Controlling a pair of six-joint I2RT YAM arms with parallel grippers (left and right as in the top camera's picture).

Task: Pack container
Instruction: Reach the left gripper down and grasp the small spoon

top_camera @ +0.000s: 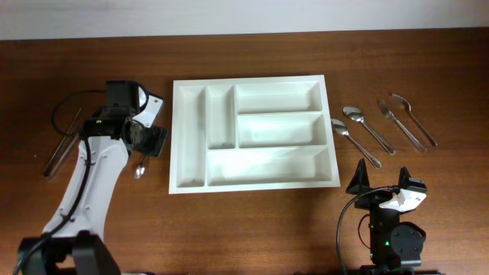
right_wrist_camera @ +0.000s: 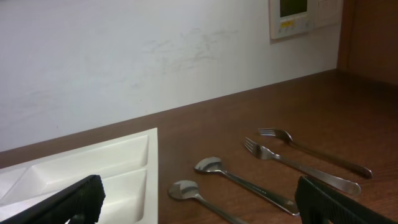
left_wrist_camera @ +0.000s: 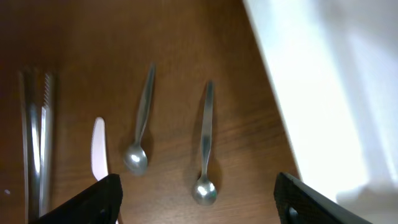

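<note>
A brown wooden table (top_camera: pixel 252 229) carries everything. In its middle lies the large white rectangular plastic cutlery tray (top_camera: pixel 174 137), its long side running left to right. It has two narrow upright compartments at its left and three wide ones stacked at its right. All five show only their bare white floors.

The left gripper (left_wrist_camera: pixel 199 204) hovers just off the tray's left edge, over the table. Its black fingers (left_wrist_camera: pixel 93 200) are spread wide and grip nothing. A small steel teaspoon (left_wrist_camera: pixel 205 146) lies flat on the wood below, its bowl between the fingertips. The right gripper (top_camera: pixel 380 183) sits near the table's front edge, right of the tray's front corner. It is also spread fully and holds nothing.

Left of the tray, well apart from it, a pair of long slender metal utensils (top_camera: pixel 59 147) lies side by side. Between them and the teaspoon are a white blade-shaped plastic piece (left_wrist_camera: pixel 98 149) and a second small steel spoon (left_wrist_camera: pixel 140 134).

Right of the tray, two steel spoons (top_camera: pixel 353 141) and two steel forks (top_camera: pixel 399 124) lie in a slanted row, all on the table.
</note>
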